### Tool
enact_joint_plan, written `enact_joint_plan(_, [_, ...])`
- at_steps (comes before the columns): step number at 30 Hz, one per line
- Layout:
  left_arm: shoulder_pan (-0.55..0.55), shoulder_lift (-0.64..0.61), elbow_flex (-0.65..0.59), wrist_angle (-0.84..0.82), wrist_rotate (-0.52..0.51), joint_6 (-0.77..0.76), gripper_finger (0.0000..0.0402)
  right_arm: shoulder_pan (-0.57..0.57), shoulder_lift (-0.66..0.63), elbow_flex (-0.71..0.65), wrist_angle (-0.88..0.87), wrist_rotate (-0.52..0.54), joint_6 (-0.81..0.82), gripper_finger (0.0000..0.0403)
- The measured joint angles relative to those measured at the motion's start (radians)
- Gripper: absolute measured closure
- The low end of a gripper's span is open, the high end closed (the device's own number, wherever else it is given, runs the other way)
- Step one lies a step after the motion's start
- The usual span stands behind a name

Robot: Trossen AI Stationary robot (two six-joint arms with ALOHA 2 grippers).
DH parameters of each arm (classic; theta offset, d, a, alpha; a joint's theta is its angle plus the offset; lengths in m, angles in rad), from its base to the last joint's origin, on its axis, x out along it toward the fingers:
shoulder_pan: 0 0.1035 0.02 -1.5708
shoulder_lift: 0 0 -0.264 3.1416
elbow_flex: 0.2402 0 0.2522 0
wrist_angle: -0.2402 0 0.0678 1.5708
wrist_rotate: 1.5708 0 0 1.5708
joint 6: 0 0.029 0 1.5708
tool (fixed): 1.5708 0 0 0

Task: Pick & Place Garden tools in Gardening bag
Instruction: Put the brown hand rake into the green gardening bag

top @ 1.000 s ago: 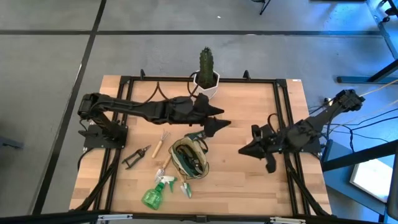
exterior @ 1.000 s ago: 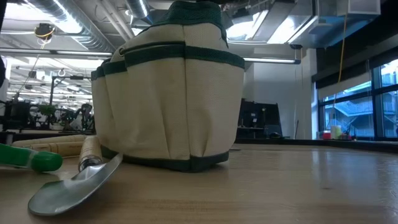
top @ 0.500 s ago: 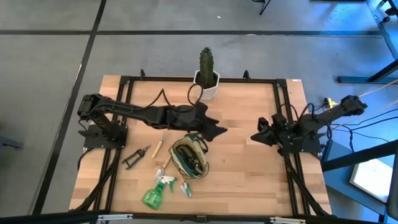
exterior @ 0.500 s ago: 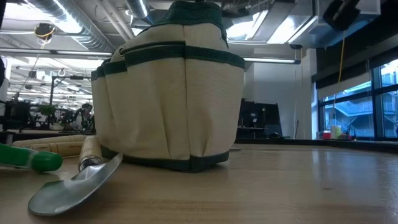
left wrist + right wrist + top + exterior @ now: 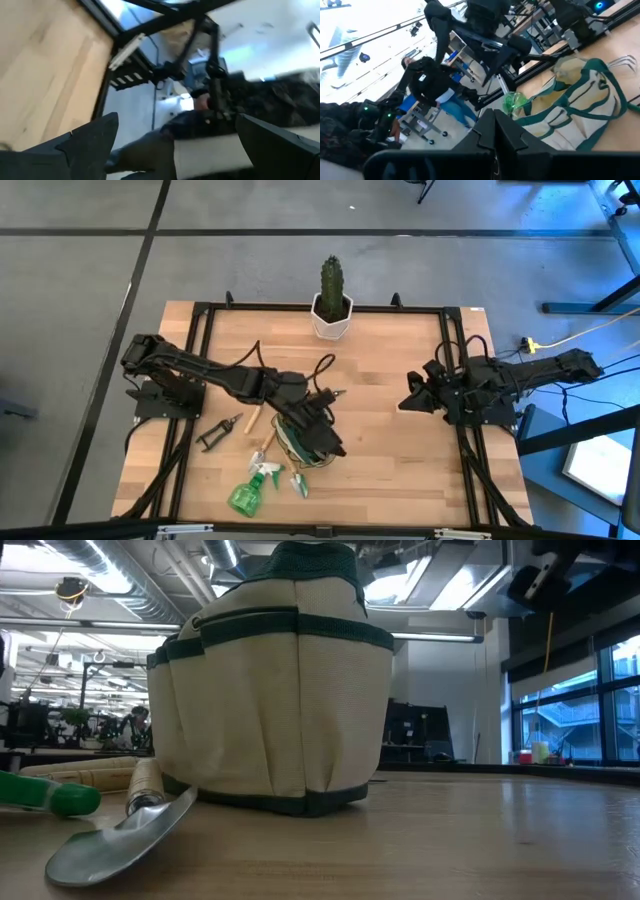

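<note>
Your left tool (image 5: pixel 322 425) sits right over the gardening bag (image 5: pixel 300 442) near the middle of the tabletop (image 5: pixel 390 460), and its fingers (image 5: pixel 85 142) are spread wide with nothing between them. From above, the arm covers much of the bag's mouth, so you cannot tell what lies inside.

Your right tool (image 5: pixel 408 402) is clenched shut and empty, held above the tabletop's right side, well apart from the bag.

Around the bag (all on its left and front) you have these tools still out:
- The pruning shears (image 5: pixel 218 430) lie flat near the left rail.
- A wooden-handled fork (image 5: pixel 256 412) lies between the shears and the bag.
- The green spray bottle (image 5: pixel 250 490) lies on its side at the front edge.
- A trowel (image 5: pixel 299 483) lies just beside the bottle; in the low view a trowel blade (image 5: pixel 115 840) rests close to the bag's base.

The cactus (image 5: pixel 331 292) in its white pot stands upright at the far edge.
</note>
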Motion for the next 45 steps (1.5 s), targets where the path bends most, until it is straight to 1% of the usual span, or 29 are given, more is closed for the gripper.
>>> enact_joint_plan(4, [-0.070,-0.001,-0.001,-0.156,-0.147,-0.045,0.0002,-0.035,0.000,0.000,0.002,-0.012,0.027,0.0400])
enact_joint_plan(6, [-0.113,-0.005,0.004,-0.244,-0.200,-0.056,0.0002,-0.043,0.000,0.000,0.002,-0.013,0.037,0.0399])
enact_joint_plan(9, [-0.180,-0.006,0.015,-0.433,-0.257,-0.103,0.0002,-0.051,0.000,0.000,0.002,-0.012,0.037,0.0399])
enact_joint_plan(12, [-0.242,-0.006,0.020,-0.584,-0.280,-0.174,0.0002,-0.053,0.000,0.000,0.003,0.008,0.044,0.0399])
enact_joint_plan(15, [-0.302,-0.006,0.020,-0.688,-0.280,-0.269,0.0002,-0.053,0.000,0.000,0.008,0.030,0.075,0.0398])
enact_joint_plan(17, [-0.335,-0.003,0.021,-0.735,-0.280,-0.306,0.0002,-0.053,0.000,0.000,0.007,0.032,0.077,0.0398])
enact_joint_plan(22, [-0.354,0.010,0.021,-0.881,-0.287,-0.396,0.0002,-0.053,0.000,0.000,0.011,0.029,0.072,0.0398])
enact_joint_plan(25, [-0.350,0.015,0.021,-0.883,-0.288,-0.409,0.0002,-0.053,0.000,0.000,0.024,0.011,0.070,0.0398])
enact_joint_plan(31, [-0.341,0.015,0.022,-0.818,-0.287,-0.410,0.0002,-0.054,0.000,0.000,0.025,-0.051,0.065,0.0398])
enact_joint_plan(33, [-0.340,0.016,0.020,-0.828,-0.291,-0.405,0.0002,-0.054,0.000,0.000,0.025,-0.076,0.050,0.0398])
enact_joint_plan(36, [-0.329,0.018,0.004,-0.849,-0.284,-0.422,0.0002,-0.054,0.000,0.000,0.025,-0.080,0.043,0.0398])
enact_joint_plan(38, [-0.309,0.020,-0.002,-0.905,-0.262,-0.459,0.0002,-0.054,0.000,0.000,0.024,-0.067,0.037,0.0398])
enact_joint_plan(41, [-0.276,0.035,-0.004,-1.001,-0.174,-0.477,0.0002,-0.054,0.000,0.000,0.014,-0.054,-0.011,0.0392])
enact_joint_plan(43, [-0.265,0.046,-0.004,-1.025,-0.107,-0.465,0.0002,-0.058,0.000,0.000,0.008,-0.047,-0.031,0.0373])
enact_joint_plan(45, [-0.259,0.060,-0.004,-1.010,-0.063,-0.446,0.0002,-0.067,0.000,0.000,0.007,-0.043,-0.007,0.0339])
